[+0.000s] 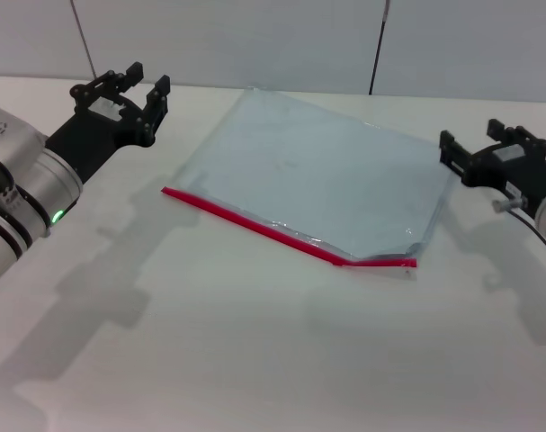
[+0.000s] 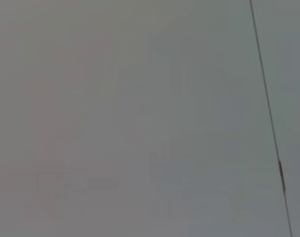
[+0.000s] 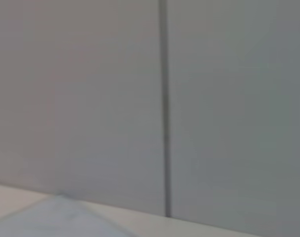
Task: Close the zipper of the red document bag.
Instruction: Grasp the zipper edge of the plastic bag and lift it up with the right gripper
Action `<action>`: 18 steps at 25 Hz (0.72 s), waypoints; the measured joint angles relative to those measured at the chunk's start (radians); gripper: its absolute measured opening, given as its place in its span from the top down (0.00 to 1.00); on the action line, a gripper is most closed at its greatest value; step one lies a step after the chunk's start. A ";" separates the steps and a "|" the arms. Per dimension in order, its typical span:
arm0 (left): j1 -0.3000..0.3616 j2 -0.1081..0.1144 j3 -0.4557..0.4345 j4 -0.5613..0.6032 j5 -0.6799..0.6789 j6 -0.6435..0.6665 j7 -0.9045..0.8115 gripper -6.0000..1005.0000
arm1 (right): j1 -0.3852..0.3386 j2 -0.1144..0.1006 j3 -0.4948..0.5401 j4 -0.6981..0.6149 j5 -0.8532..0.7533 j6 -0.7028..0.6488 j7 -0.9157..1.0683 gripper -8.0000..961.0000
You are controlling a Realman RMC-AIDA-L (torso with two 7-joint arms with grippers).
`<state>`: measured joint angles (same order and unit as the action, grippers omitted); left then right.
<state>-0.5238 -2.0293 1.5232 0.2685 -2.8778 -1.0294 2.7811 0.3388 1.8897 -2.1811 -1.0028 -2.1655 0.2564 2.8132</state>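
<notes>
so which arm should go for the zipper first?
Probably right. The right pincer hovers beside the red document bag, nearer the zipper end that kinks at that corner. The left pincer, open, sits off the far left corner.

The left wrist view shows only a plain grey wall [image 2: 130, 118] — one thin dark seam [image 2: 268, 113] runs down it at a slight slant, near one edge.

Table [image 1: 255, 360] bare around bag [image 1: 317, 171] — approach unobstructed.
</notes>
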 joint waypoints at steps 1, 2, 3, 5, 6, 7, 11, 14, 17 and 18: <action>0.000 0.000 0.000 0.000 0.000 0.003 0.000 0.61 | -0.014 -0.011 0.000 -0.037 -0.026 -0.029 0.000 0.26; 0.001 0.000 0.000 0.000 0.000 0.005 0.000 0.61 | -0.025 -0.021 0.002 -0.071 -0.051 -0.063 0.000 0.26; 0.001 0.000 0.000 0.000 0.000 0.006 0.000 0.61 | -0.034 -0.028 0.002 -0.100 -0.076 -0.099 -0.001 0.26; 0.001 0.000 0.000 0.000 0.000 0.006 0.000 0.61 | -0.053 -0.041 0.005 -0.161 -0.126 -0.169 -0.002 0.26; 0.001 0.000 0.000 0.000 0.001 0.006 0.000 0.61 | -0.062 -0.045 0.006 -0.190 -0.155 -0.211 -0.003 0.26; 0.001 0.000 0.000 0.000 0.002 0.006 0.000 0.61 | -0.069 -0.046 0.009 -0.216 -0.184 -0.251 -0.004 0.26; 0.005 0.000 0.000 0.000 0.003 0.006 0.000 0.61 | -0.094 -0.044 0.033 -0.311 -0.264 -0.434 -0.049 0.26; 0.008 0.000 0.000 0.000 0.002 0.006 0.000 0.61 | -0.124 -0.034 0.067 -0.377 -0.264 -0.536 -0.138 0.28; 0.010 0.000 0.000 0.001 0.001 0.006 0.000 0.61 | -0.158 -0.014 0.112 -0.449 -0.262 -0.646 -0.214 0.32; 0.010 0.001 0.000 0.001 0.001 0.006 0.000 0.61 | -0.169 -0.004 0.131 -0.472 -0.262 -0.690 -0.243 0.33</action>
<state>-0.5134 -2.0287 1.5232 0.2691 -2.8766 -1.0238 2.7810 0.1702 1.8854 -2.0501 -1.4743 -2.4271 -0.4333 2.5700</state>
